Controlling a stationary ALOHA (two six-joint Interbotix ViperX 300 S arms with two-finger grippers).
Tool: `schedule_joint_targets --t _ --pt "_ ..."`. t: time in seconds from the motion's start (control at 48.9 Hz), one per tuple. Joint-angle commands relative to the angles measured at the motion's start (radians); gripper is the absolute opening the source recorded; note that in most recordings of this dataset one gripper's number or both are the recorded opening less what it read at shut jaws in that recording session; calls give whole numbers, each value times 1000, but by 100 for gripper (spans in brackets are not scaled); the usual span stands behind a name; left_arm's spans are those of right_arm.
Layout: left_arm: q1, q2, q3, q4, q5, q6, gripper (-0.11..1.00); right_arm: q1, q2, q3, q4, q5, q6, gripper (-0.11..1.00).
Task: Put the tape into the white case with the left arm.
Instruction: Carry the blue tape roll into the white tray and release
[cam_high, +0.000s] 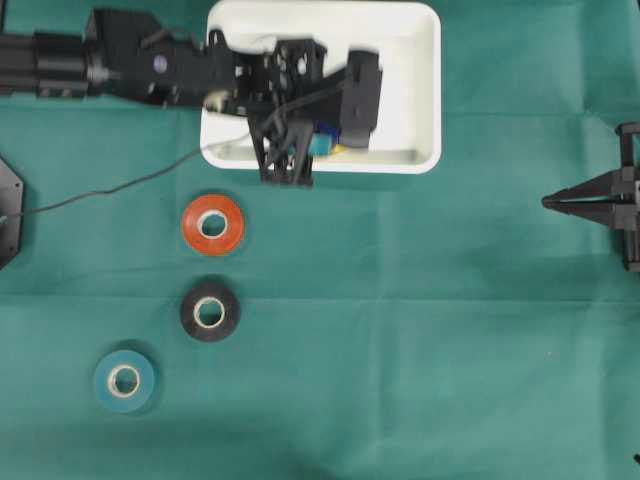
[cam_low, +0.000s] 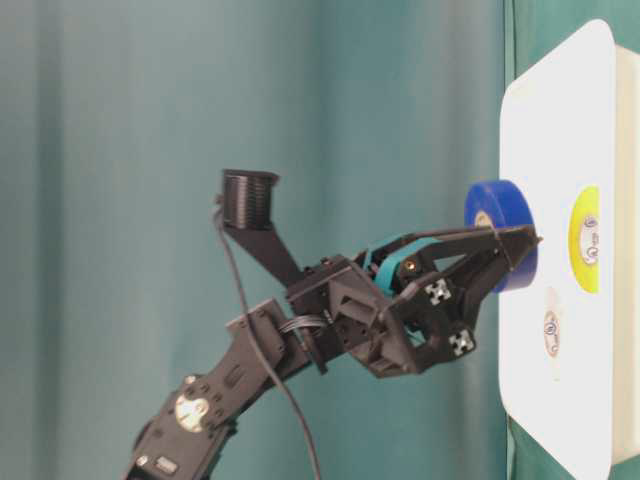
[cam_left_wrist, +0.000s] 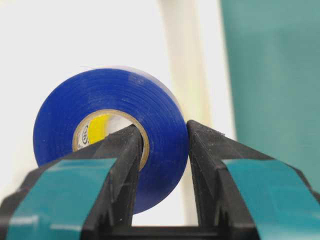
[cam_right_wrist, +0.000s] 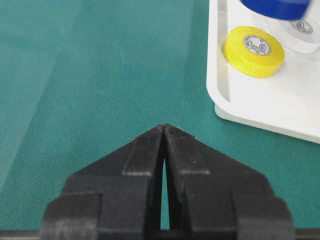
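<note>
Left gripper (cam_left_wrist: 160, 145): pinching the wall of a blue tape roll (cam_left_wrist: 107, 137), one finger inside the core hole, the other outside on the rim.
Blue tape roll: held roughly flat, somewhat tilted, above the white case (cam_high: 420, 90), over its front part near the long edge that faces the middle of the table; whether it touches the floor of the case cannot be told.
White case: at the far edge of the green table cloth (cam_high: 450, 330), near the centre; a yellow roll (cam_right_wrist: 254, 51) and a white roll (cam_right_wrist: 300, 32) lie flat inside it, close together.
Left arm (cam_high: 150, 65): stretched along the far edge from the left side, its wrist over the case.
Orange roll (cam_high: 212, 224): flat on the cloth, just in front of the case's left corner.
Black roll (cam_high: 209, 311): in front of the orange one.
Teal roll (cam_high: 124, 380): nearest the front-left corner.
Right gripper (cam_right_wrist: 164, 145): jaws pressed together, tips meeting, low over bare cloth at the right edge, well apart from the case.
</note>
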Motion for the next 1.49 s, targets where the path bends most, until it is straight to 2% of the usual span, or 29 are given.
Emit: schedule_joint_targets --t 0.0,0.307,0.921,0.962,1.125,1.166,1.268,1.473 --pt "31 -8 -32 2 -14 2 25 -2 8 -11 -2 -11 3 -10" --pt "124 12 -35 2 -83 5 25 -2 8 -11 -2 -11 3 -10" --pt "120 17 -34 0 -92 3 26 -2 8 -11 0 -9 3 -10" --pt "120 15 -32 0 -92 3 31 0 8 -11 -2 -11 3 -10" --pt "120 12 -26 0 -92 3 79 -2 8 -12 -2 -9 3 -10" --pt "120 12 -23 0 -92 3 80 -2 8 -12 -2 -11 3 -10" --pt "120 9 -17 0 -92 3 73 -2 8 -12 0 -9 3 -10" --pt "120 0 -3 0 -92 0 72 0 8 -11 0 -11 3 -10"
